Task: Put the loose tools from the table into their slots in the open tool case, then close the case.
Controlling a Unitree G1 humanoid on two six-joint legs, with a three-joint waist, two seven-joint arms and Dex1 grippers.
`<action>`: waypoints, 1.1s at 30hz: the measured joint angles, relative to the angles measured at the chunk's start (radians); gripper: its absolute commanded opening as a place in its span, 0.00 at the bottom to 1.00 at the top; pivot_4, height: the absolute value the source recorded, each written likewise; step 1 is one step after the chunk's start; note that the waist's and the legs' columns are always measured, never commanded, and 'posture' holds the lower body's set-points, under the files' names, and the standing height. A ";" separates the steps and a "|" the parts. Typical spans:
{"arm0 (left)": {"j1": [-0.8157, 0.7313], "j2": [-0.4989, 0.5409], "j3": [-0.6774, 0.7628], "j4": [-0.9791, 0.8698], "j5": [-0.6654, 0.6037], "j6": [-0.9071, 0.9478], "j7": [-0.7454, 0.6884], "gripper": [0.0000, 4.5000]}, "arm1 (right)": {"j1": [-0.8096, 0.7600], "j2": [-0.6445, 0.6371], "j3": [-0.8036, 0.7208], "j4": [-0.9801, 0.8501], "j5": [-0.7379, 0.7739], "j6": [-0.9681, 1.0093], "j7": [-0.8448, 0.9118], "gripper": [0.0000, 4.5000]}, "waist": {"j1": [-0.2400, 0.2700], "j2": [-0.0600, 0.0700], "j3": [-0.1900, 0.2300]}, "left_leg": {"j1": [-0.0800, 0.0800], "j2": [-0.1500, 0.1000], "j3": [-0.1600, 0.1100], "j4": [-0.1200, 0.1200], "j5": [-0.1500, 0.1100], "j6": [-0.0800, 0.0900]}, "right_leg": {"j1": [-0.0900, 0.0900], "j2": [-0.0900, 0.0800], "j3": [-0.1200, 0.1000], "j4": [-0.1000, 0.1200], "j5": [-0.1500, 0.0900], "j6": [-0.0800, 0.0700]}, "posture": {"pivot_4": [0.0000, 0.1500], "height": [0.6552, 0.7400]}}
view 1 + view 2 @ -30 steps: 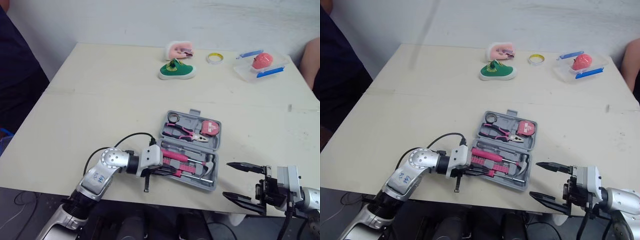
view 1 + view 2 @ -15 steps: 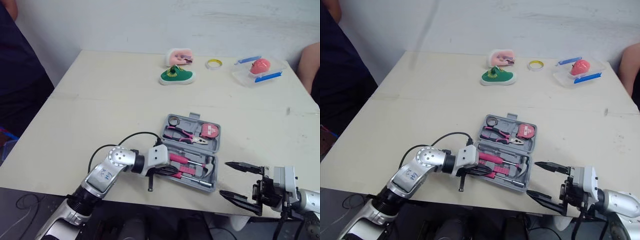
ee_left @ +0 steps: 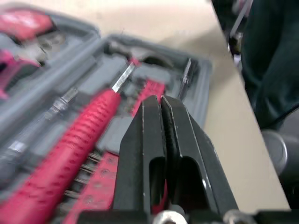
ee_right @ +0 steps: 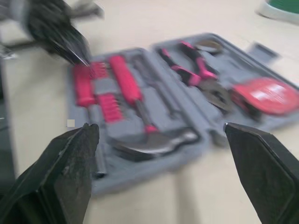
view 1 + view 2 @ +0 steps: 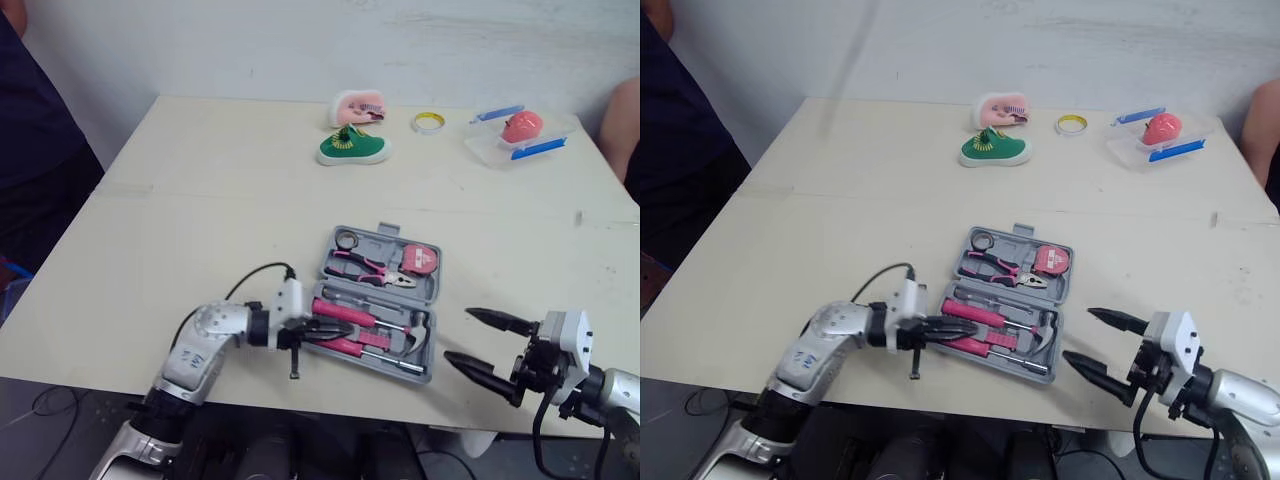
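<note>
Tool case (image 5: 385, 238) looks like light, rigid plastic and likely slides on the desk (image 5: 200, 200); lift it by its far rim. Left end effector (image 5: 343, 328) is pressed together, right end effector (image 5: 459, 336) is spread.

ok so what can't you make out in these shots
- Left wrist view: left pincer covers the tool case slot under its tips; blur hides any contact.
- Eye views: pink item in the clear tray, too small to name.
- Eye views: person's arm, cut by the right edge.

The left hand (image 5: 338, 329) has its fingers pressed together, while the right hand (image 5: 458, 336) gapes wide.
</note>
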 measured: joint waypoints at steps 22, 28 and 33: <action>-0.280 -0.023 0.062 0.557 0.235 -0.124 0.156 0.00 | -0.207 0.004 0.199 0.191 -0.354 -0.019 -0.175 0.01 | -0.002 -0.009 0.008 | -0.017 -0.002 0.003 0.004 0.005 0.002 | -0.015 0.002 -0.002 0.003 0.004 0.007 | 1.00 1.00; -0.307 -0.056 0.053 0.597 0.251 -0.138 0.154 0.00 | -0.294 0.024 0.254 0.256 -0.379 -0.054 -0.163 0.01 | -0.003 -0.010 0.008 | -0.014 -0.002 0.002 0.003 0.005 0.001 | -0.014 0.001 -0.001 0.004 0.004 0.008 | 1.00 1.00; -0.314 -0.070 0.053 0.602 0.265 -0.133 0.153 0.00 | -0.375 0.050 0.295 0.305 -0.402 -0.060 -0.163 0.01 | -0.011 -0.010 0.009 | -0.014 -0.002 0.003 0.003 0.006 0.001 | -0.014 0.002 -0.001 0.004 0.004 0.008 | 1.00 1.00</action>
